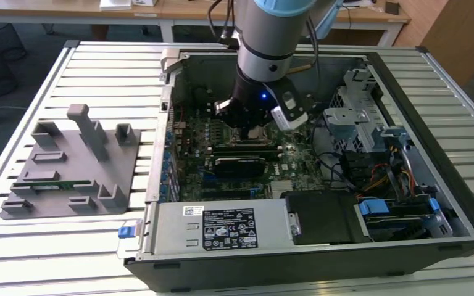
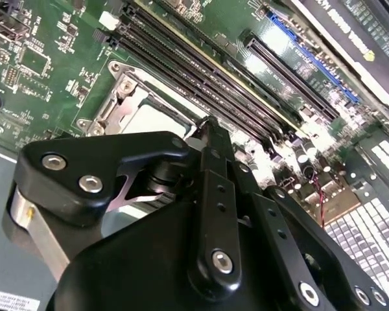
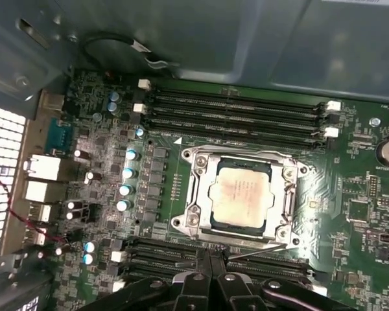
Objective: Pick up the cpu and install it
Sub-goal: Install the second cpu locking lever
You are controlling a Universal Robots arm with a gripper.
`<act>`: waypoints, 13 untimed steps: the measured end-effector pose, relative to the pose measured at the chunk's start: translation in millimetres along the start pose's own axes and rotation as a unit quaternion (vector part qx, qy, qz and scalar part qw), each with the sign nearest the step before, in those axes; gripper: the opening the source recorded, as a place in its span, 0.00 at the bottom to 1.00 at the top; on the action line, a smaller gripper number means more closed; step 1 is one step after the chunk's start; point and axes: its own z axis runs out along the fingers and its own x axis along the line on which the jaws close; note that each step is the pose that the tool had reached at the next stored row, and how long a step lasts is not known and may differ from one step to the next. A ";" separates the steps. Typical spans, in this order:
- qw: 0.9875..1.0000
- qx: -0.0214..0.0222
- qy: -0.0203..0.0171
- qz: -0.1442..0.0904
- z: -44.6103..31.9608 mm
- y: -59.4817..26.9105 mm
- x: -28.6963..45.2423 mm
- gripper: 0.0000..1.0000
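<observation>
First wrist view, cpu [image 3: 240, 197] seated in socket frame [image 3: 196, 194], gripper [image 3: 211, 259] fingers pressed together, apparently empty, print unreadable.

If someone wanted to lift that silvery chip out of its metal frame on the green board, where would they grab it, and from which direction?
Probably by two opposite edges, coming straight down from above. The cpu lies flat inside the socket frame, whose metal border surrounds it on all sides, so no sideways approach looks open. Its wide smooth top offers nothing to pinch. The gripper sits beside the frame, over the memory slots.
</observation>
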 end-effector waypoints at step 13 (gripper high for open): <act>1.000 -0.003 0.000 0.000 22.0 -0.9 14.1 0.11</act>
